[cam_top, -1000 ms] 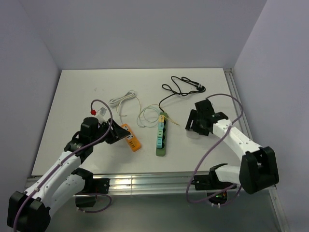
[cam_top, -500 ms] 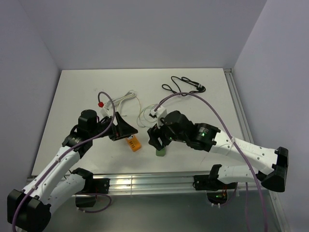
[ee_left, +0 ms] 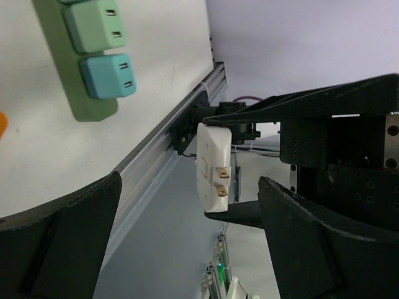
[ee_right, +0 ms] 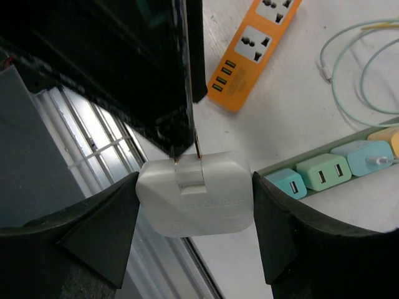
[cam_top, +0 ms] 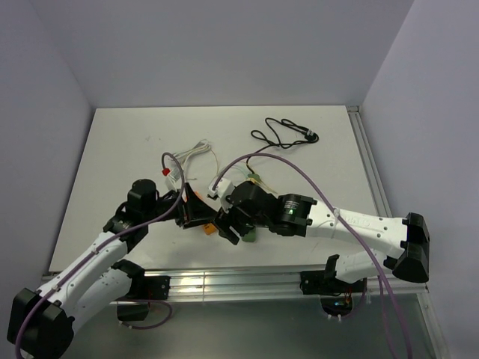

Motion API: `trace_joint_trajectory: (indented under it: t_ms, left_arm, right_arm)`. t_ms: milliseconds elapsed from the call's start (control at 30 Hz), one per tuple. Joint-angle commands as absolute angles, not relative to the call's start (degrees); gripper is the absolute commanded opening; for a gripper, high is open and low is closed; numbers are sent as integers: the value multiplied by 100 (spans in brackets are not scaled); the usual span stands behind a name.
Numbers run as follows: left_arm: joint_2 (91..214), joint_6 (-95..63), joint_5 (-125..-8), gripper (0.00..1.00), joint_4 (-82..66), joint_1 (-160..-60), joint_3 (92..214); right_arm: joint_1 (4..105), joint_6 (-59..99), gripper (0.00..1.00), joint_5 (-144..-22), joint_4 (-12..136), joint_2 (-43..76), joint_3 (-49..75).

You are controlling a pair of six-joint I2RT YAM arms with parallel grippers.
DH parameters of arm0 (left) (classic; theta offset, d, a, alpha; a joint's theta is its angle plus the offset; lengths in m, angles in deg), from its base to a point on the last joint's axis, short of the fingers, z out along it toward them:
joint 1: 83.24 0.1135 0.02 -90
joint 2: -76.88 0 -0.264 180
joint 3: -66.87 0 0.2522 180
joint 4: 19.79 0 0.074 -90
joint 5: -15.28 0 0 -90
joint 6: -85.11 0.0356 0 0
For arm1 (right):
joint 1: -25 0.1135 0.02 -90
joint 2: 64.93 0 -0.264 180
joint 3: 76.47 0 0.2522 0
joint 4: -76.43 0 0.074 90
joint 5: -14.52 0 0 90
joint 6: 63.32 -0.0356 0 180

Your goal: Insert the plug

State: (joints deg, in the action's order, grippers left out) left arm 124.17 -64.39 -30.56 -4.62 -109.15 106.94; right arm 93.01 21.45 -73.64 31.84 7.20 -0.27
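A white two-prong plug [ee_right: 194,193] sits between my right gripper's [ee_right: 194,215] fingers, touching both, so that gripper is shut on it. Its prongs point at the black finger of my left gripper [ee_left: 189,182]. In the left wrist view the plug [ee_left: 213,163] hangs ahead of the wide open left jaws, which hold nothing. From above, both grippers meet near the table's front, the left gripper [cam_top: 196,212] beside the right gripper [cam_top: 228,224]. The orange power strip [ee_right: 255,53] lies beneath them.
A green strip with coloured cube adapters [ee_right: 330,171] lies right of the orange one, also seen as the green strip [cam_top: 249,233]. A black cable [cam_top: 284,134] and a white cable [cam_top: 191,153] lie further back. The aluminium rail [cam_top: 224,283] runs along the front edge.
The right arm has swung from the right side across to the front middle, up to the left gripper. The left jaws have widened and that gripper has shifted slightly toward the front.
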Motion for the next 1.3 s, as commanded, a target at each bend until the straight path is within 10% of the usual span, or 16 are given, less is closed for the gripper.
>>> trace_joint_trajectory:
  t_ms: [0, 433, 633, 700, 833, 1267]
  left_arm:
    - [12539, -6711, -3042, 95, -1120, -11189, 10745]
    - [13208, -6948, -3078, 68, -1841, -11857, 10885]
    - [13392, -6957, -2972, 29, -2026, -11972, 10876]
    - [13427, -7036, -2946, 1, -2193, -11989, 10815]
    - [13515, -7028, -3060, 0, -2290, -11989, 10823]
    - [13200, -6807, -3649, 0, -2832, -11980, 11202]
  right_arm:
    - [9364, 2246, 0, -7407, 3454, 749, 382]
    - [9496, 2202, 0, -7495, 3437, 1004, 506]
    - [9496, 2088, 0, -7302, 3455, 995, 453]
    - [9487, 1966, 27, -7180, 3393, 986, 436]
    - [9470, 1658, 100, -6828, 3323, 741, 191]
    - [7704, -553, 100, -9320, 4664, -1852, -1814]
